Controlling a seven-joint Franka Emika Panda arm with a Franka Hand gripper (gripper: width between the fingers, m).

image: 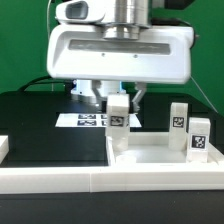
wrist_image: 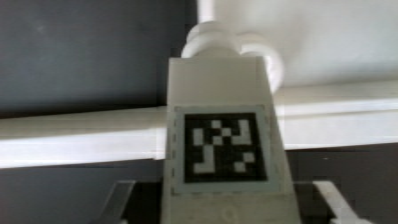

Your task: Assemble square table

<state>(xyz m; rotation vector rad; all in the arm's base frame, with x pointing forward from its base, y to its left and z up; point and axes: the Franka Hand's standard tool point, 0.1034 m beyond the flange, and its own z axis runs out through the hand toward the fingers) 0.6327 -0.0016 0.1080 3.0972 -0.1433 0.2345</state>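
Note:
My gripper (image: 117, 100) is shut on a white leg block (image: 118, 118) and holds it upright by its top, tag facing front. The leg's lower end is at the near left corner of the square table slab (image: 165, 152); I cannot tell whether it touches. Two more tagged legs (image: 179, 117) (image: 200, 136) stand on the slab toward the exterior view's right. In the wrist view the held leg (wrist_image: 222, 110) fills the middle between my fingertips (wrist_image: 135, 200), with its rounded end pointing away. A white edge (wrist_image: 71, 135) crosses behind it.
The marker board (image: 85, 120) lies flat on the black table behind the held leg. A long white rail (image: 90, 182) runs along the front, and a short white piece (image: 3, 147) sits at the exterior view's left edge. A green wall stands behind.

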